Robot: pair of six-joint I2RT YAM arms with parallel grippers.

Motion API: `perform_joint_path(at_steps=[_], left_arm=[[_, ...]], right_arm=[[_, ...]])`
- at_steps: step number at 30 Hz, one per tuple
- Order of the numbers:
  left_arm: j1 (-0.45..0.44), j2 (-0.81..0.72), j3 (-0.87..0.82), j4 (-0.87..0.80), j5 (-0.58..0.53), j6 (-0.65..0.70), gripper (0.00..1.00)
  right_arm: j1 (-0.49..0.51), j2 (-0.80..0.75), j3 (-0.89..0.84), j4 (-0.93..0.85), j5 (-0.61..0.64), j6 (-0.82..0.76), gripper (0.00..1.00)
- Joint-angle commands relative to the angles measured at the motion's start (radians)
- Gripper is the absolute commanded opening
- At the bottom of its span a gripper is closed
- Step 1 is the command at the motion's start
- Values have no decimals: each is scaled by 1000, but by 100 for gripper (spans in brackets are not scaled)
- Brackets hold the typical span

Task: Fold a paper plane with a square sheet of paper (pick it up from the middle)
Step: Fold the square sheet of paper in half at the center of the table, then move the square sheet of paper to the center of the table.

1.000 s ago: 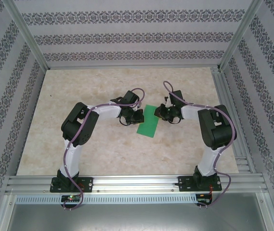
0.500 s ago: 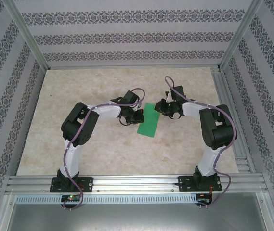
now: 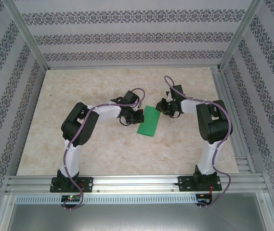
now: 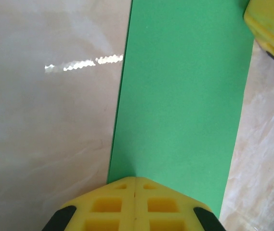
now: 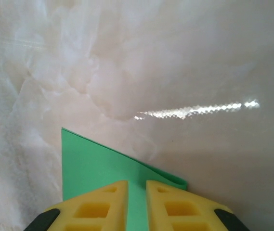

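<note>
The left gripper (image 3: 136, 117) sits low over the tabletop (image 3: 98, 149) at the left long edge of the sheet of paper (image 3: 148, 122). In its wrist view the left gripper (image 4: 135, 197) has its two yellow pads pressed flat together with no gap. They rest at the near end of the green paper (image 4: 185, 96), and whether any of the sheet is caught between them cannot be told. From there the paper runs away as a long, narrow rectangle lying flat on the pale marbled surface. A yellow fingertip (image 4: 271, 24) of the other arm sits over its far right corner. The right gripper (image 3: 162, 109) reaches in from the opposite side, at the sheet's far right corner. In the overhead view the two grippers face each other across the paper, which lies near the middle of the tabletop, slanted with its far end tilted to the right. In the right wrist view, the right gripper (image 5: 137, 197) has its fingers a narrow slit apart. Green shows through that slit. A pointed corner of the paper (image 5: 88, 163) spreads out ahead of the fingers, with a slightly raised lip along its right edge.
</note>
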Motion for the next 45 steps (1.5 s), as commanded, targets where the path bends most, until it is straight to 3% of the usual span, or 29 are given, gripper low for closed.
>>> perform_joint_path(at_steps=[1,5,9,19,29,37,45], left_arm=[[-30,33,-40,-97,-72,21,5],[-31,34,-40,-96,-73,21,5],[-33,35,-38,-92,-72,19,5],[-34,23,-39,-95,-80,19,5],[-35,8,-45,-92,-76,20,5],[-35,-2,-50,-81,-76,13,5],[-35,-30,-55,-60,-68,-2,5]], right_arm=[[-14,8,28,-18,40,-21,18],[-10,-73,14,10,-12,13,19],[-6,-116,-4,-2,20,-1,19],[-1,-12,16,0,-8,-3,19],[-3,30,68,-70,79,-56,18],[33,-119,-44,-11,-19,-10,20],[95,-115,-148,50,-41,44,20]])
